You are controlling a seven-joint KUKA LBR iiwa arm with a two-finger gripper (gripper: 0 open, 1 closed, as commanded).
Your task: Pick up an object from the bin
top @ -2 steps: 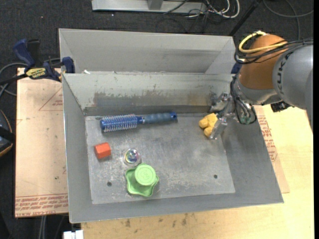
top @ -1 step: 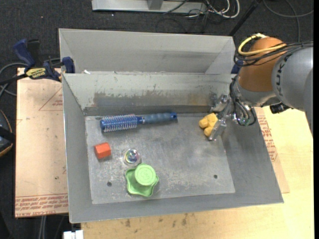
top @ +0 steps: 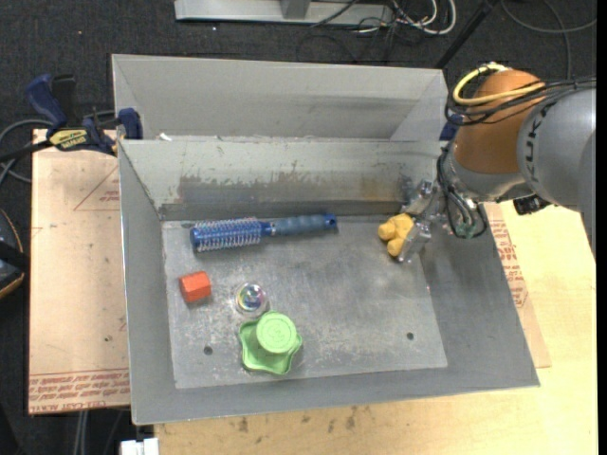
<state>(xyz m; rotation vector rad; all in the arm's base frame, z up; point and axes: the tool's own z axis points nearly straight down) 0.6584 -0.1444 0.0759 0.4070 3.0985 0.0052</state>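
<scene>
- Grey metal bin [top: 147, 282]: sloped walls, flat scuffed floor, few loose things lying well apart.
- Orange-red block [top: 195, 287]: small cube, left part of the floor, resting alone below the brush's bristle end.
- Blue hairbrush [top: 261, 230]: lying flat along the foot of the back wall, bristle head to the left, handle pointing right toward the bin's middle.
- Small clear, silvery round piece [top: 250, 299]: just right of the block, just above the green piece; kind not to be told.
- Green round piece [top: 270, 342]: lid-like, with a wavy skirt, near the front edge, left of centre.
- Small yellow lumpy thing [top: 396, 230]: right part of the floor near the back wall, well apart from the brush handle, close against the left side of the pincer's tip.
- Pincer [top: 414, 238]: low over the floor at the bin's right side, right beside the yellow thing; wide or narrow cannot be told, nor whether the yellow thing is gripped.
- Arm [top: 498, 126]: orange cover and grey casing with cables, reaching in over the right rim.
</scene>
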